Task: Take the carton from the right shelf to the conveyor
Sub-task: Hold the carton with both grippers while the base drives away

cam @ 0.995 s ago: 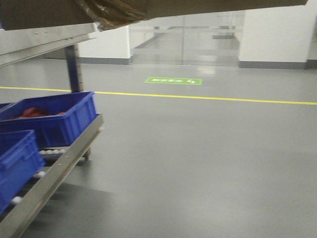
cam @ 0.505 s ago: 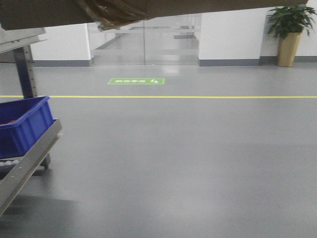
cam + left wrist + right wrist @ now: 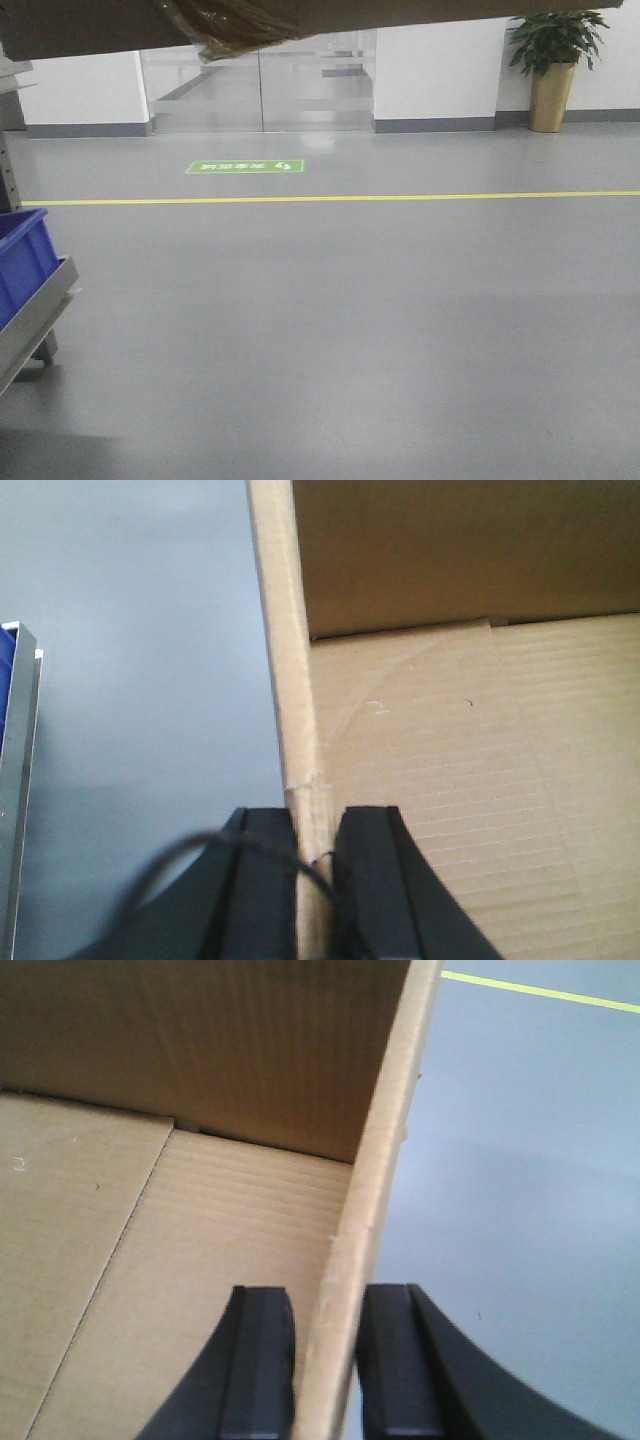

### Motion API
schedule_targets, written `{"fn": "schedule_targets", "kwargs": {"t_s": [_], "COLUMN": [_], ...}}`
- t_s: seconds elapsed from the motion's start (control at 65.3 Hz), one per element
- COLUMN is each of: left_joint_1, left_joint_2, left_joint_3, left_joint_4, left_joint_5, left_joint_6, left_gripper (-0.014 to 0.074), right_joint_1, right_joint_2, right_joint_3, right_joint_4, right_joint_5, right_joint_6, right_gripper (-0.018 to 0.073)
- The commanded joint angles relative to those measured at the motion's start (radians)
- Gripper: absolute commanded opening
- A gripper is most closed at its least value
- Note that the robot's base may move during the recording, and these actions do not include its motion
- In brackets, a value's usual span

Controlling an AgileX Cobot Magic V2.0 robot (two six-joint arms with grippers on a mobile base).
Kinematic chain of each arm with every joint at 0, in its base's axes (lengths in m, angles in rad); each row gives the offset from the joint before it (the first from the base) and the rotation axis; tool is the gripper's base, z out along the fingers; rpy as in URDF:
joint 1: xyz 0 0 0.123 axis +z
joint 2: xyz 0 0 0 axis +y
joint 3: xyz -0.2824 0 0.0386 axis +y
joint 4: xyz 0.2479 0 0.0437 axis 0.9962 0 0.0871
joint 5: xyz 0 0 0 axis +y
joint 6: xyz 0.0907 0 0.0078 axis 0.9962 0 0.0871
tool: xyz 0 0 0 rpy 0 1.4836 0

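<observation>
Front view: plain brown corrugated cardboard carton [image 3: 90, 25] spans the top edge (tape scrap [image 3: 225, 25] dangling). Left wrist view: black left gripper [image 3: 315, 830], bottom centre, pinches one carton wall. Right wrist view: black right gripper [image 3: 325, 1310], bottom centre, pinches the opposite wall.

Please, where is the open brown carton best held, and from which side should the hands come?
Grip the carton by the top edges of its two opposite side walls, coming from above. Its top is open and the walls are thin and upright, so each fits between two fingers. The left hand and right hand pinch it so.
</observation>
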Motion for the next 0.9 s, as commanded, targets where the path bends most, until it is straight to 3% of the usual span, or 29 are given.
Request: {"fn": "schedule_targets", "kwargs": {"t_s": [0.0,0.888], "left_joint_1": [-0.025,-0.025], "left_joint_2": [-0.01,-0.007], "left_joint_3": [-0.003,-0.003], "left_joint_4": [-0.095,-0.065], "left_joint_5": [-0.05,-0.05], "left_joint_6": [-0.003,-0.003], "left_gripper": [-0.0018,-0.0018], "right_joint_1": [0.008,0.008], "right_joint_2": [-0.002,-0.002], "right_joint_3": [0.001,0.001], "right_joint_4": [0.036,0.036], "right_joint_5": [-0.1,-0.115], "right_joint_6": [0.007,0.007], "right_gripper": [-0.0067,-0.0067]}}
